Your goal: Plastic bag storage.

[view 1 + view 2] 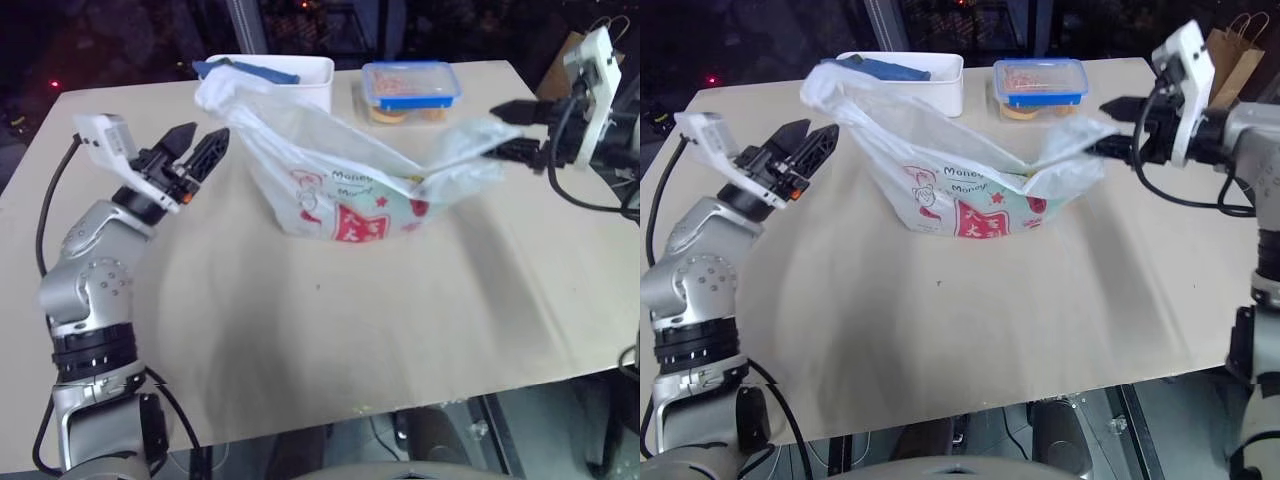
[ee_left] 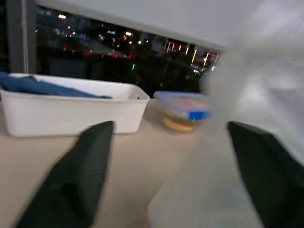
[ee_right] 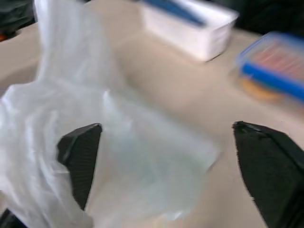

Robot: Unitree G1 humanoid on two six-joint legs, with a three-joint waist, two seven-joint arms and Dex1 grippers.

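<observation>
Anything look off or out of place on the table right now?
The plastic bag stands propped mid-table, unfolded, one handle sticking up by the white bin and the other flaring toward the right gripper. Both that and the left gripper are open, holding nothing. Nothing looks spilled or torn.

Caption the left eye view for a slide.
Both hands open, left hand and right hand flank the plastic bag on the table.

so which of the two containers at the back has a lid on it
The small clear container with the blue lid, on the robot's right behind the plastic bag. The white tub beside it is open-topped, with something blue lying in it.
</observation>
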